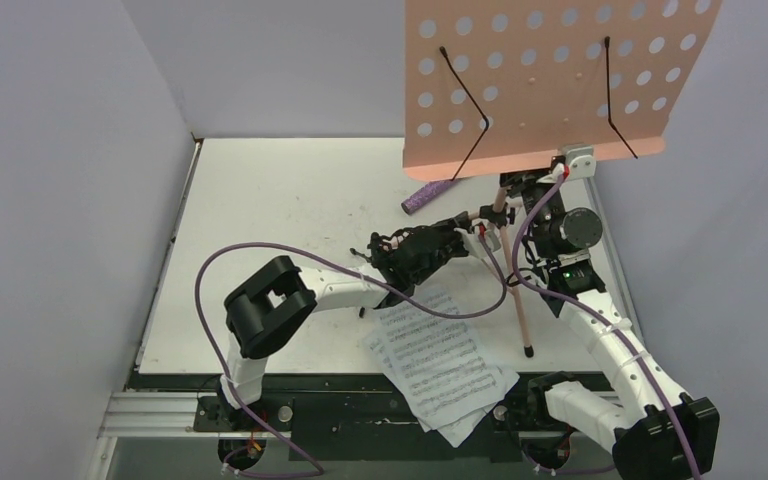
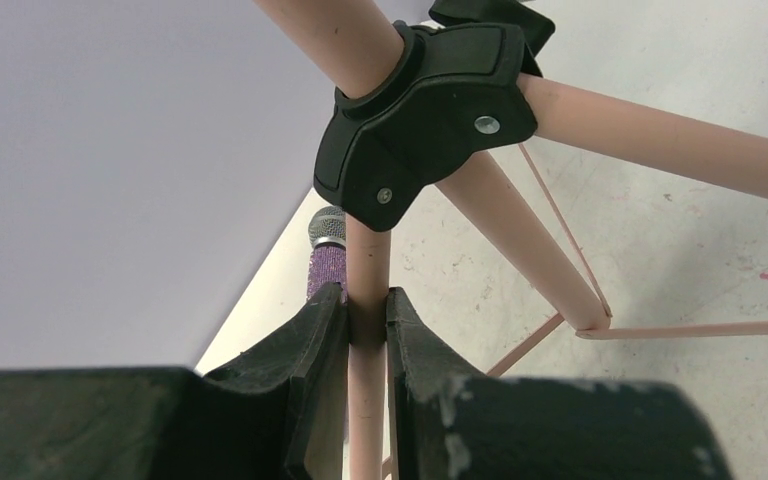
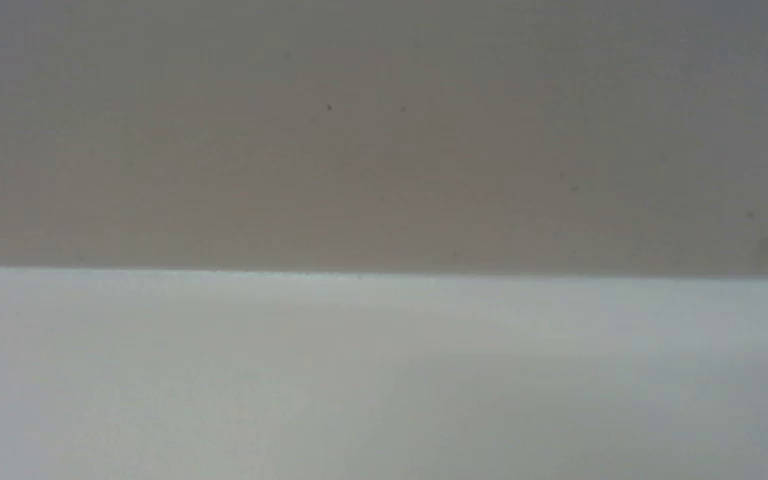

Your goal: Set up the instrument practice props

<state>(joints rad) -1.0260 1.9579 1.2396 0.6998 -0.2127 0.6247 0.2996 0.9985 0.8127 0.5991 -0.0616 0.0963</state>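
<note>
The music stand [image 1: 550, 70] has a thin pink desk, matt and smooth, punched with round holes. Its legs [image 2: 660, 135] are smooth pink tubes with a soft sheen, joined by a black moulded-plastic hub [image 2: 430, 110] with bright metal screws [image 2: 486, 124]. The microphone [image 2: 326, 255] is mixed — glittery purple body, grey metal mesh head. The sheet-music pages [image 1: 440, 365] are matt white paper. The surface [image 1: 280, 200] is white, matt and scuffed. The left gripper [image 2: 368, 300] has black jaws — dull and chipped.
</note>
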